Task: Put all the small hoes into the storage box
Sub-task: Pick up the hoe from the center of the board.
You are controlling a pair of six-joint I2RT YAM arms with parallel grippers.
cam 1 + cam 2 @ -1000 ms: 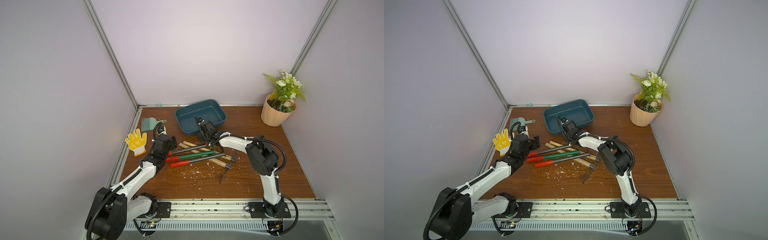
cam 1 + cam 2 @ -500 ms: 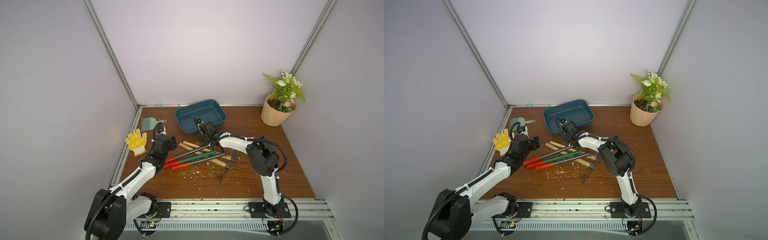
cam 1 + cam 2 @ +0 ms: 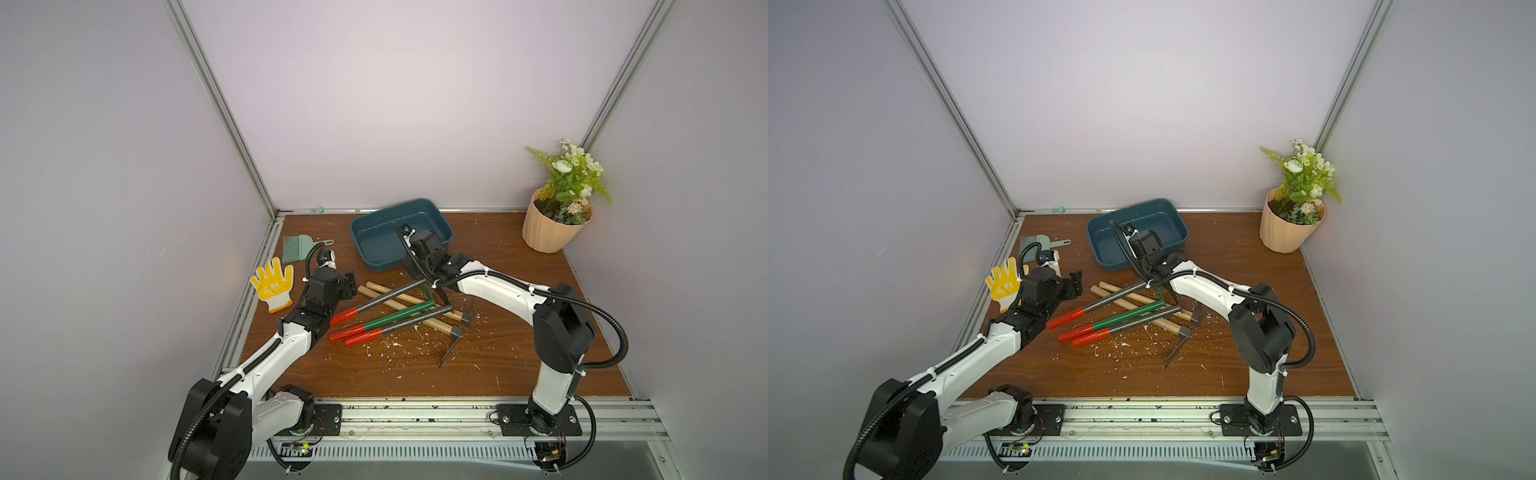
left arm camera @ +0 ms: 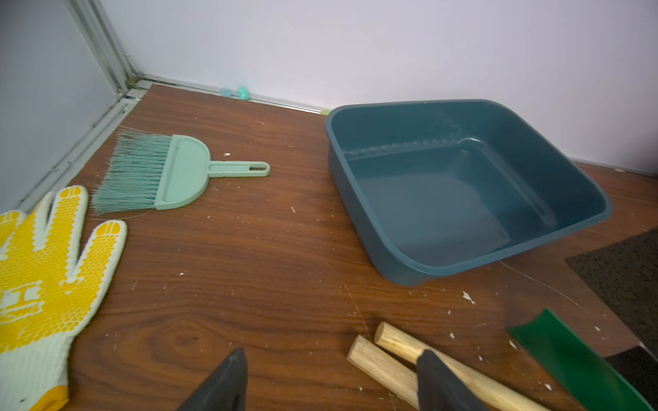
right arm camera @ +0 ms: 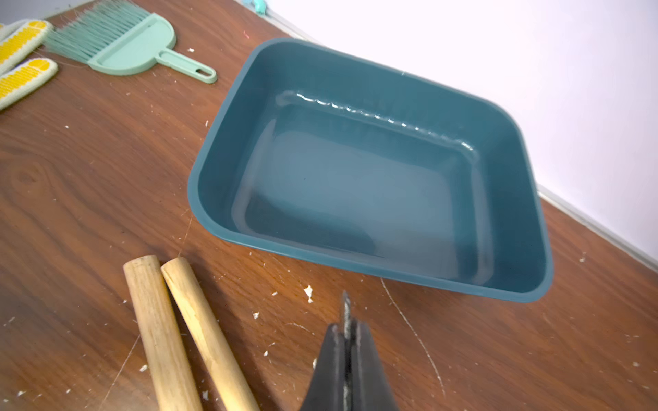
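In both top views the shallow dark teal plastic storage box (image 3: 374,262) (image 3: 1100,254) is sitting in the upper middle of the brown wooden tabletop (image 3: 519,365) (image 3: 1246,365). Just below it, the right gripper (image 3: 433,281) (image 3: 1156,282) is pinching the metal head of the small hoe (image 3: 386,296) (image 3: 1113,297), a grey-shafted tool with a red grip. The hoe is slanting toward the lower left, outside the box, across two pale wooden handles (image 3: 376,289) (image 3: 1108,287). At centre left the left gripper (image 3: 349,286) (image 3: 1075,284) is hovering spread, holding nothing. The yellow-dotted knit glove (image 3: 272,282) (image 3: 1004,284) is lying at the left; its white palm mark is too small to read.

In the left wrist view the black fingers (image 4: 228,380) are standing apart along the bottom edge, with the box in the upper right and a mint green plastic hand brush (image 4: 171,174) in the upper left.

In the right wrist view the pads (image 5: 368,359) are pressing together on the hoe's thin metal edge at bottom centre, with the box just above.
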